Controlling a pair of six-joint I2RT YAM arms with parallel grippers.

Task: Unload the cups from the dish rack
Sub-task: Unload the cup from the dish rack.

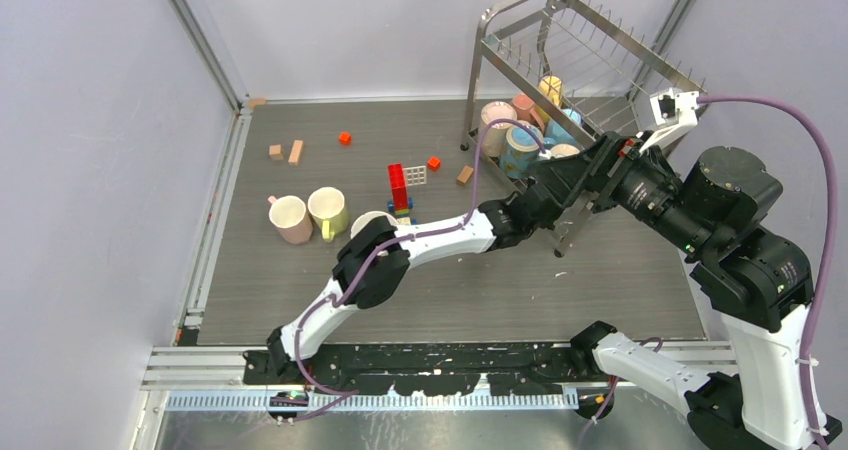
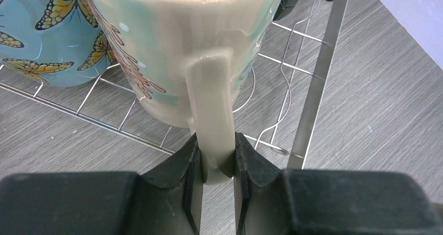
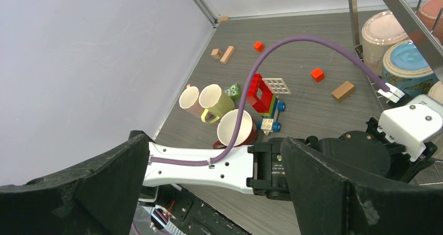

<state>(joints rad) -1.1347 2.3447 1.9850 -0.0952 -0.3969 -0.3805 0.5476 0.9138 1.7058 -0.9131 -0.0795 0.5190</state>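
While near rack rail [image 2: 318,73], mug handle [image 2: 211,109]

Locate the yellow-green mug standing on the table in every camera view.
Top external: yellow-green mug left of centre on the table, right beside the pink mug.
Left wrist: not in it.
Right wrist: left of centre, the pink mug on its left.
Shared landmark: the dish rack shows in all three.
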